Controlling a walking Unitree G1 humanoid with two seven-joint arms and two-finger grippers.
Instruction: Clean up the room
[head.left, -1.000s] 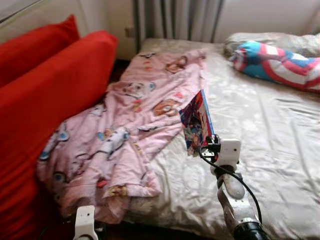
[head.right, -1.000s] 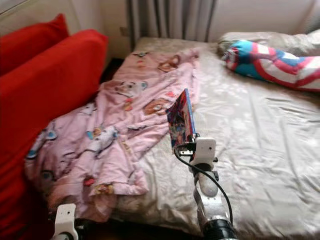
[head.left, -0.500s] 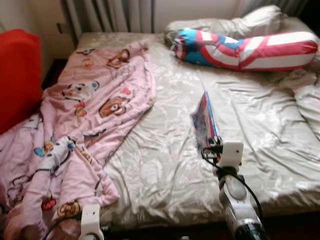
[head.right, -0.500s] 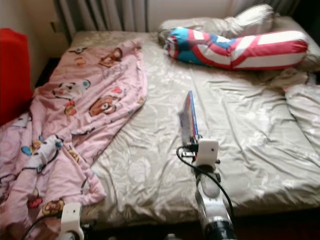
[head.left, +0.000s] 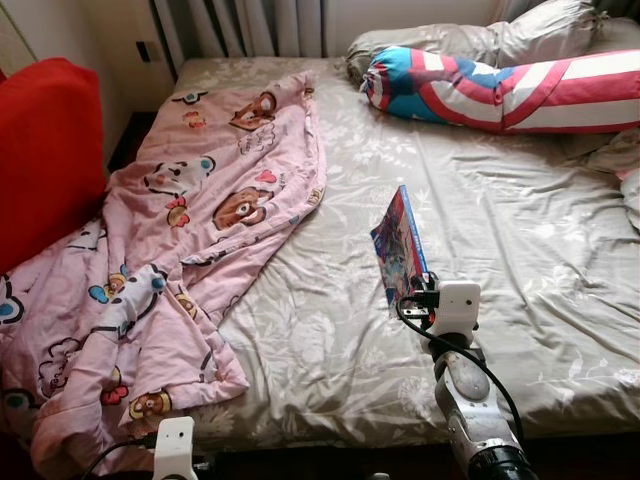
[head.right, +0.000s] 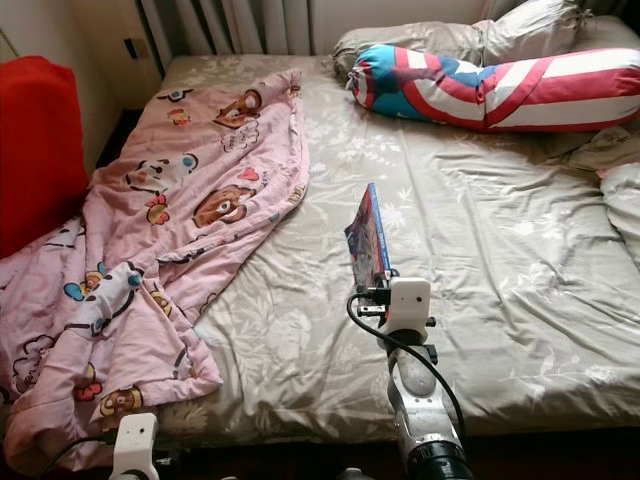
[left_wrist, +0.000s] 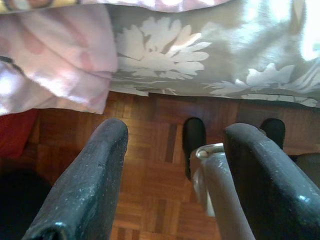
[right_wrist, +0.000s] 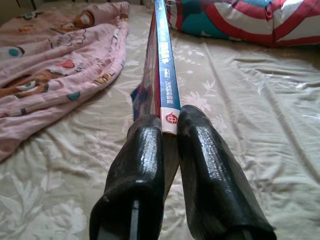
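Observation:
A thin colourful book (head.left: 401, 245) with a blue spine (right_wrist: 165, 75) stands on edge above the grey floral bed (head.left: 520, 240). My right gripper (right_wrist: 170, 122) is shut on its lower end, one black finger (right_wrist: 142, 150) on each side. The right arm (head.left: 465, 390) reaches up from the bed's near edge. A pink cartoon blanket (head.left: 190, 230) lies crumpled over the bed's left side and hangs off it. My left gripper (left_wrist: 175, 155) hangs low at the bed's foot, open and holding nothing, over the wooden floor (left_wrist: 150, 200).
A red, white and blue bolster (head.left: 500, 90) and grey pillows (head.left: 470, 35) lie at the head of the bed. A red sofa cushion (head.left: 45, 150) stands to the left. Grey curtains (head.left: 250, 25) hang behind. The bed's middle and right are bare sheet.
The camera has swung right, then slightly back, so the red sofa slid out to the left. The book stays clamped in my right gripper.

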